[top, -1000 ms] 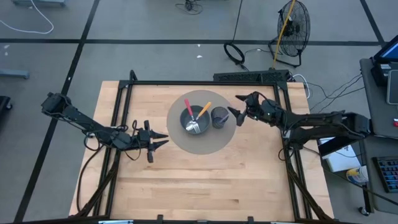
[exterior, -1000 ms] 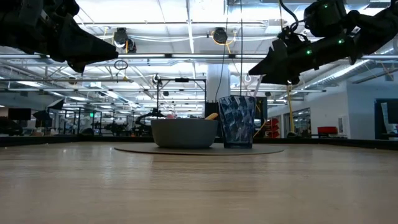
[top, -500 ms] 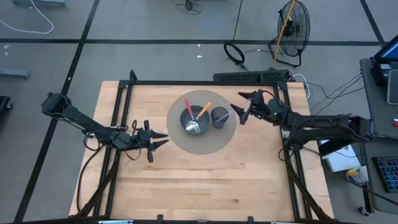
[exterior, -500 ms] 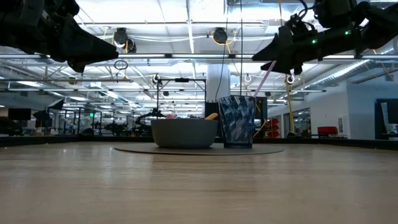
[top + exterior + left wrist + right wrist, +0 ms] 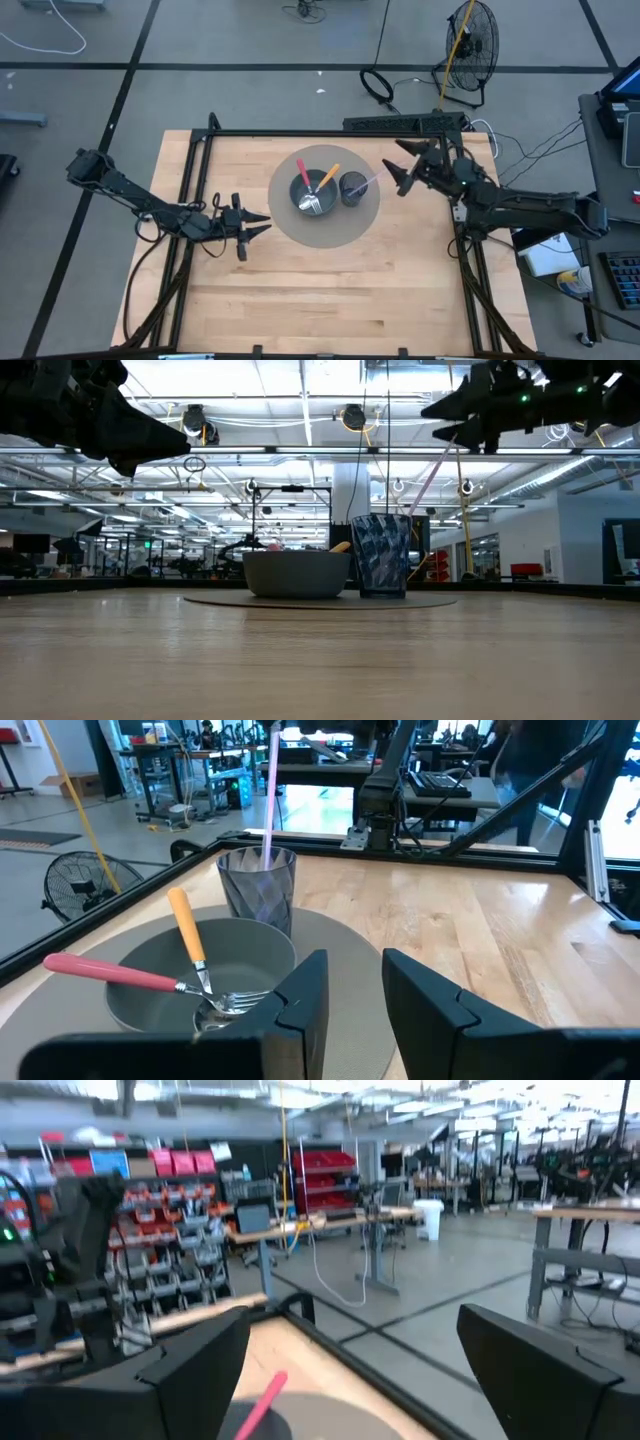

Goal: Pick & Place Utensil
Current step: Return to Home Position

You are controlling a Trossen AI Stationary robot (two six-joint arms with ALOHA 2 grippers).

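A grey bowl (image 5: pixel 308 192) and a dark translucent cup (image 5: pixel 352 187) stand on a round grey mat (image 5: pixel 325 232) at the table's middle. A red-handled utensil (image 5: pixel 110 972) and an orange-handled one (image 5: pixel 187 925) lie in the bowl, handles on its rim. A pink utensil (image 5: pixel 425 485) stands in the cup, leaning on its rim toward the right arm. My right gripper (image 5: pixel 401 170) hangs open, above and to the right of the cup, clear of the pink handle's tip (image 5: pixel 262 1405). My left gripper (image 5: pixel 352 985) waits left of the mat, level, open, with nothing between its fingers.
A black metal frame (image 5: pixel 330 133) runs along the table's far, left and right sides. Bare wood (image 5: pixel 330 290) fills the near half of the table. A fan (image 5: pixel 470 40) and cables lie on the floor beyond the far edge.
My right gripper has risen and drawn back from the cup toward the table's right and far edges, tipping its fingers upward; it has stayed open. The pink utensil keeps leaning in the cup.
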